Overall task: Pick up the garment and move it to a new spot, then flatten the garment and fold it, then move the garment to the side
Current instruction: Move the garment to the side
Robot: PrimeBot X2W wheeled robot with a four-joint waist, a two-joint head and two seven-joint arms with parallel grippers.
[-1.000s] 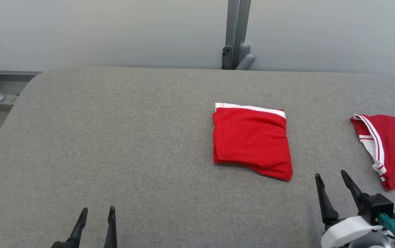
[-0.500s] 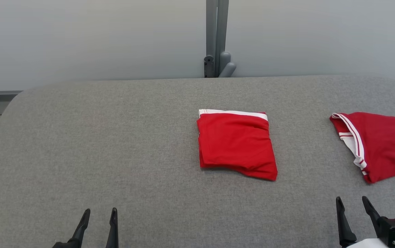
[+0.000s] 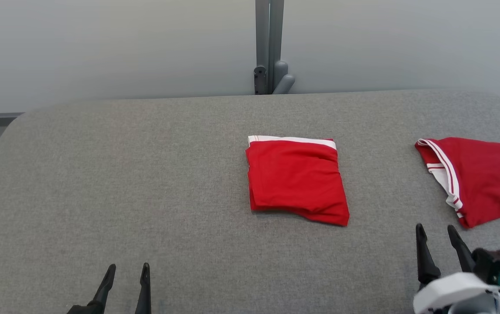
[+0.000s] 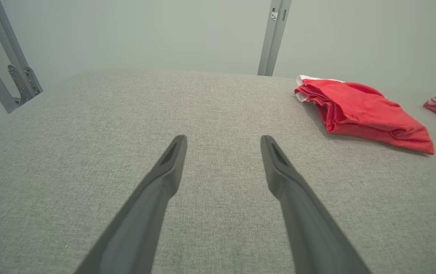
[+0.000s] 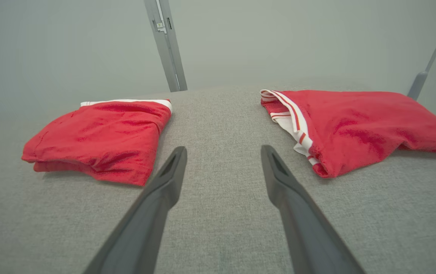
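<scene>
Left fingers [image 3: 144, 288] & right fingers [image 3: 424, 257] stood apart, empty, at the table's [image 3: 145, 174] near edge. Folded garment [image 3: 295, 179] lay mid-table, loose shirt [image 3: 485, 179] at right; pinching just the top layer could've undone the fold.

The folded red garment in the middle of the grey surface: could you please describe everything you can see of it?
The folded red garment is soft, knit-looking cloth folded into a rough square of several layers, with a white band along its far edge. Its top is lightly creased and its near right corner juts out. It lies flat near the middle of the grey padded surface, touching nothing else.
</scene>
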